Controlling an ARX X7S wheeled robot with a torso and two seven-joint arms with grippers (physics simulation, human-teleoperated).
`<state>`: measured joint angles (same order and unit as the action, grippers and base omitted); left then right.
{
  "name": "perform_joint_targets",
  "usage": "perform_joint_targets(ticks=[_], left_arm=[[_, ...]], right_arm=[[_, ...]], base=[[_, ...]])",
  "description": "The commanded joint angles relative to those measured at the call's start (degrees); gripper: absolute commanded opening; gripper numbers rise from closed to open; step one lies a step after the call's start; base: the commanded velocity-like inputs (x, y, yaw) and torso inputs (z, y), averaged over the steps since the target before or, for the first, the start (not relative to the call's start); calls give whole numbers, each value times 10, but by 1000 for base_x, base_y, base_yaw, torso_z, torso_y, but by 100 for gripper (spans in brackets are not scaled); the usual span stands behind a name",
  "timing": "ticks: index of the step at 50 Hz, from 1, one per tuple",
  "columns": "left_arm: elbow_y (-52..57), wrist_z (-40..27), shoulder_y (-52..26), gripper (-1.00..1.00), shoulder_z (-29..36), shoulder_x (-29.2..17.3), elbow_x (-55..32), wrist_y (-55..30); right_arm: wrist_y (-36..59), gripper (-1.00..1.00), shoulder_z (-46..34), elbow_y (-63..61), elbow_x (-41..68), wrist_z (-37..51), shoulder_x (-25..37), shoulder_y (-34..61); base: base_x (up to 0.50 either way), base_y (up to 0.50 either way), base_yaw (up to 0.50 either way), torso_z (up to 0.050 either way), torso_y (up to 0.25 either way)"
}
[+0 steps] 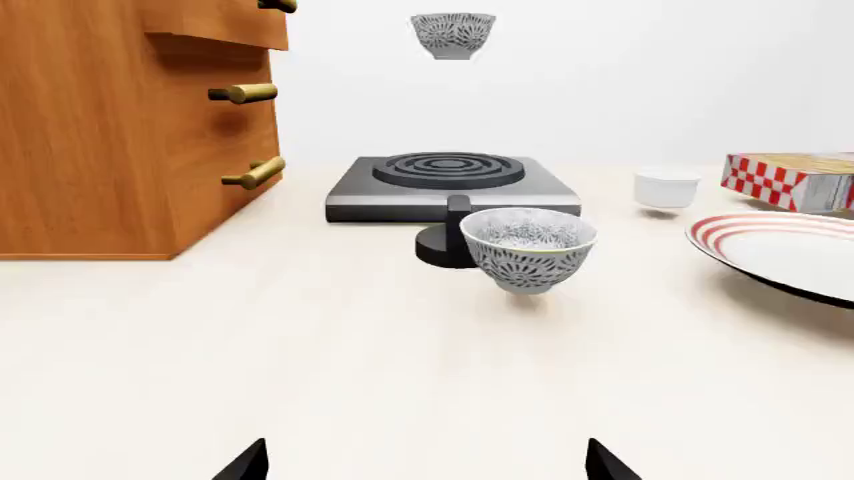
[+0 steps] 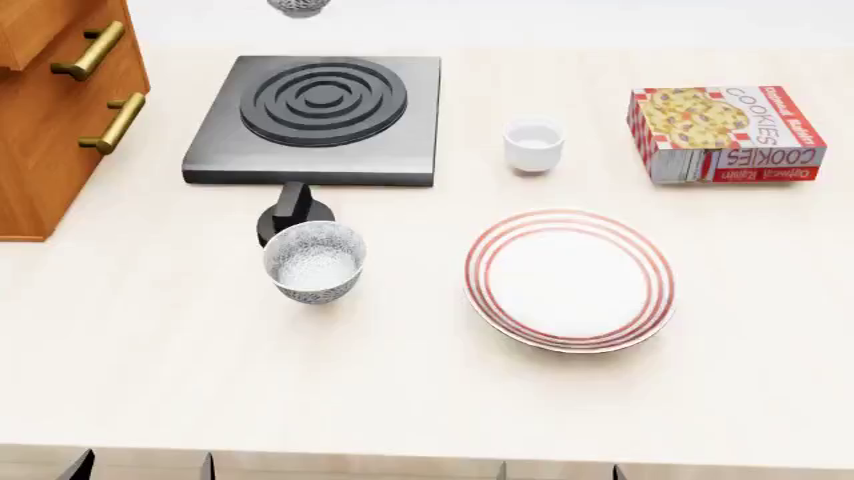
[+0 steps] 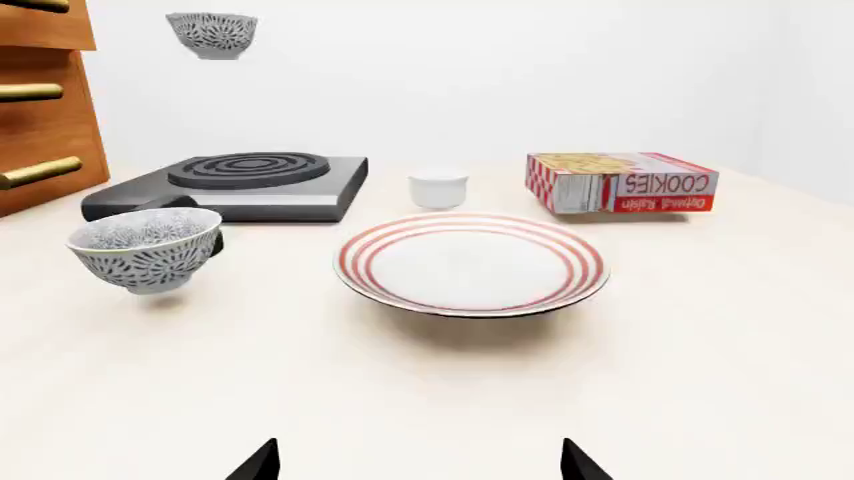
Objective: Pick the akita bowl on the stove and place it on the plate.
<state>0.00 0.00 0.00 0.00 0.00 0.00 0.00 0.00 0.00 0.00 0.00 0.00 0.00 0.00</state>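
One akita bowl [image 1: 454, 35] [image 2: 296, 6] [image 3: 211, 35], black-and-white mesh patterned, hangs in the air above the far side of the stove [image 1: 451, 185] [image 2: 318, 118] [image 3: 234, 185] and touches nothing. The stove's burner rings are bare. An identical bowl [image 1: 529, 248] [image 2: 315, 261] [image 3: 144, 247] stands on the table in front of the stove, beside its black knob [image 2: 292, 212]. The red-ringed white plate [image 2: 570, 279] [image 3: 471, 263] [image 1: 787, 250] lies to the right of that bowl. My left gripper [image 1: 427, 465] and right gripper [image 3: 420, 462] are both open and hold nothing, low at the table's near edge.
A wooden drawer cabinet [image 2: 60, 100] [image 1: 127, 120] with brass handles stands left of the stove. A small plain white cup [image 2: 534, 146] [image 3: 438, 189] sits right of the stove. A red-checked cookie box [image 2: 725, 133] [image 3: 621, 181] lies at the far right.
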Motion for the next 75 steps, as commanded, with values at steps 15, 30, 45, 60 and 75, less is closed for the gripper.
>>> perform_joint_targets(ticks=[15, 30, 45, 60, 75], left_arm=[[-6, -32, -1, 100, 32, -30, -41, 8], [-1, -48, -2, 100, 46, -43, -48, 4], [0, -56, -3, 100, 56, -50, -65, 4], [1, -67, -3, 100, 66, -59, -77, 2], [-5, -76, -6, 100, 74, -67, -85, 5]], right_arm=[[-20, 100, -37, -10, 38, 23, 31, -10], [-20, 100, -53, -10, 50, 36, 43, -9], [-12, 100, -72, -23, 55, 39, 60, -5], [280, 100, -108, -251, 26, 75, 62, 130], [557, 100, -76, -343, 56, 106, 42, 401]], base=[[0, 0, 0, 0, 0], [0, 0, 0, 0, 0], [0, 0, 0, 0, 0], [0, 0, 0, 0, 0], [0, 0, 0, 0, 0]])
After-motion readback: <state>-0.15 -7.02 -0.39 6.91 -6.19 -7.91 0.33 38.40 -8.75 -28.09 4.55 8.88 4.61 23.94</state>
